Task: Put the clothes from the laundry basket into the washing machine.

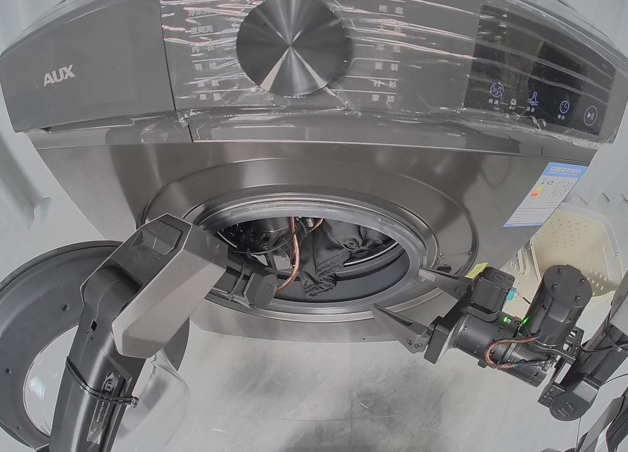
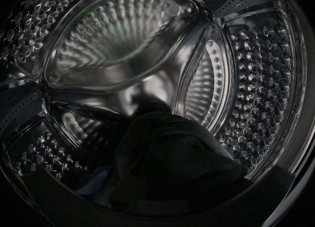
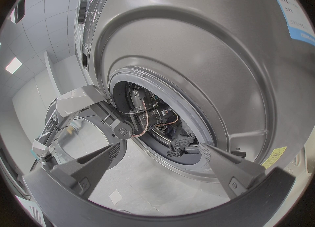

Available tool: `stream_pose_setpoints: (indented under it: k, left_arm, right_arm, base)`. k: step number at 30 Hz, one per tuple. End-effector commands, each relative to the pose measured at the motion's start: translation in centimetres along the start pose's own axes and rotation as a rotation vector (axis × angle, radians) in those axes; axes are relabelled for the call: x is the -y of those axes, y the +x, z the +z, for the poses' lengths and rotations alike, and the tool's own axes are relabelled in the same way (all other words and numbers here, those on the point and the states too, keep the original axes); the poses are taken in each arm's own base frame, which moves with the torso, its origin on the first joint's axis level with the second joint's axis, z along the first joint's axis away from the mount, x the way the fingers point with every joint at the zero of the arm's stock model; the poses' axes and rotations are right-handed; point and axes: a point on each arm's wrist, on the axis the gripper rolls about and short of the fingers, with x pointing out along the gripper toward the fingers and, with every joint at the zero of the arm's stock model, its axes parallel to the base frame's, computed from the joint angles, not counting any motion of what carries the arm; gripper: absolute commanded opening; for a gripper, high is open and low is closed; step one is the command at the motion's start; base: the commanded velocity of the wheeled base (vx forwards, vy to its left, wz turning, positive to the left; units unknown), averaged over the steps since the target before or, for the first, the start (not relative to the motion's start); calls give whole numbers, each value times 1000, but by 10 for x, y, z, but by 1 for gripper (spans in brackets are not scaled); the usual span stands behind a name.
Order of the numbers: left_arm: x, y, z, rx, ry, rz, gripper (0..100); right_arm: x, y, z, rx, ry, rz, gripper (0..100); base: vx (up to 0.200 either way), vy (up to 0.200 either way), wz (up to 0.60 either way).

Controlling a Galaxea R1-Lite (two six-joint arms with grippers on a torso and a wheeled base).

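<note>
The washing machine (image 1: 314, 166) stands with its round opening (image 1: 412, 237) uncovered. A dark garment (image 1: 327, 254) lies in the mouth of the drum and droops over the lower rim; in the right wrist view this dark garment (image 3: 179, 140) hangs at the same spot. My left arm (image 1: 163, 277) reaches in through the opening, its wrist (image 1: 275, 244) beside the garment. Inside the steel drum (image 2: 262, 73), the dark cloth (image 2: 177, 162) bulks up close in front. My right gripper (image 1: 400, 291) is open and empty, just outside the opening's lower right.
The machine's door (image 1: 33, 316) is swung open at the lower left, behind my left arm. A cream laundry basket (image 1: 575, 244) stands to the right of the machine, behind my right arm. Grey floor (image 1: 314, 388) lies in front.
</note>
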Motion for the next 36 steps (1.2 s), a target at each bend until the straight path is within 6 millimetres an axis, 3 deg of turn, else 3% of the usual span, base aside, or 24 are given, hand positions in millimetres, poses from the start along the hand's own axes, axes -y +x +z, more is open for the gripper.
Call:
stream_pose_setpoints:
  k: [1, 10, 23, 36]
  left_arm:
    - [0, -1, -1, -6, -8, 1, 100]
    - [9, -24, -1, -149, -32, 4, 100]
    - [23, -88, -10, -527, 26, -112, 100]
    - [40, -96, -18, -517, 31, -297, 100]
  right_arm:
    - [0, 0, 0, -1, 0, 1, 100]
    - [0, 0, 1, 4, 0, -2, 100]
    - [1, -1, 2, 9, -1, -3, 100]
    - [2, -1, 2, 8, -1, -4, 100]
  base:
    - [0, 0, 0]
    - [0, 0, 0]
    - [0, 0, 0]
    - [0, 0, 0]
